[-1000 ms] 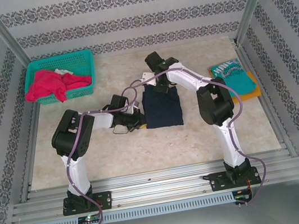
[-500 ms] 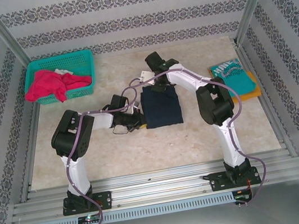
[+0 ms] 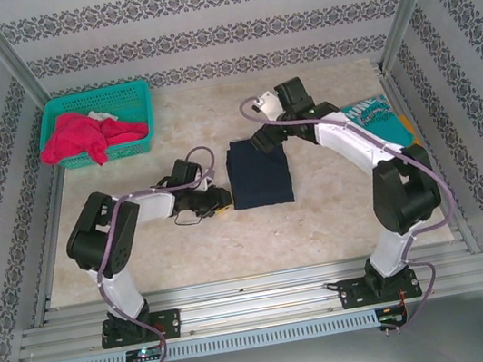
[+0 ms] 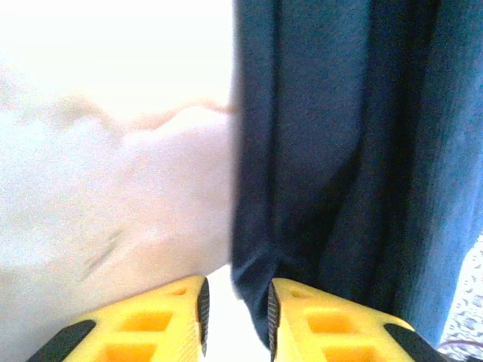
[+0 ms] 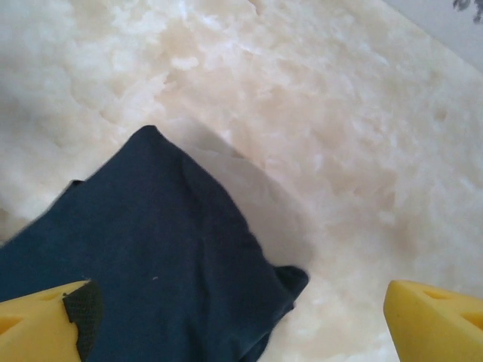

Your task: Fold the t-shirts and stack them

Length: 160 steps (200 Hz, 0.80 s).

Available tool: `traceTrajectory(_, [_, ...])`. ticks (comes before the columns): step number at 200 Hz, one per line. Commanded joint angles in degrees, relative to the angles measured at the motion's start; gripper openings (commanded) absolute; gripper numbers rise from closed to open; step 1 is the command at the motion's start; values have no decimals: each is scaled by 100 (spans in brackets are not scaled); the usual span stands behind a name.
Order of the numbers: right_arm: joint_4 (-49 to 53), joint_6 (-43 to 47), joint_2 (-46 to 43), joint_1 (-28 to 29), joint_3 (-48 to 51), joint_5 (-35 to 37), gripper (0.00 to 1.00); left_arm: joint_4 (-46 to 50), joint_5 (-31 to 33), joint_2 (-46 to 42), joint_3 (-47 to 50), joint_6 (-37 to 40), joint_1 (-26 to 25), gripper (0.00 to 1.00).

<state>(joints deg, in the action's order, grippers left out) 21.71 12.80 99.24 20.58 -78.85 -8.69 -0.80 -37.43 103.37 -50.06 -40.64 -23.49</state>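
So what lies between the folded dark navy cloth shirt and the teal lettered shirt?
The right arm's white forearm crosses there, as the top view shows.

Left arm (image 3: 103,235): elbow bent and raised over its base, forearm low, reaching right and slightly away from the bases. Left gripper (image 3: 215,200) pointed right. In the left wrist view its yellow fingers (image 4: 166,324) stood a narrow slit apart, barely parted.

Right arm (image 3: 400,193): upper link upright above its base, forearm stretched far up and to the left, wrist tipped downward. Right gripper (image 3: 264,138) spread wide, with yellow fingertips (image 5: 30,317) at opposite lower corners of the right wrist view.
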Motion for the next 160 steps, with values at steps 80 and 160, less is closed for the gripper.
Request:
traceTrajectory(80, [-203,-4623,252,-643,1145,-1124,84,1227,1805,-506,-1370,198,-255,81])
traceTrajectory(160, [244,-5116,1148,-787,456,-790,58,2514,2585,1116,-2567,4,-570,24])
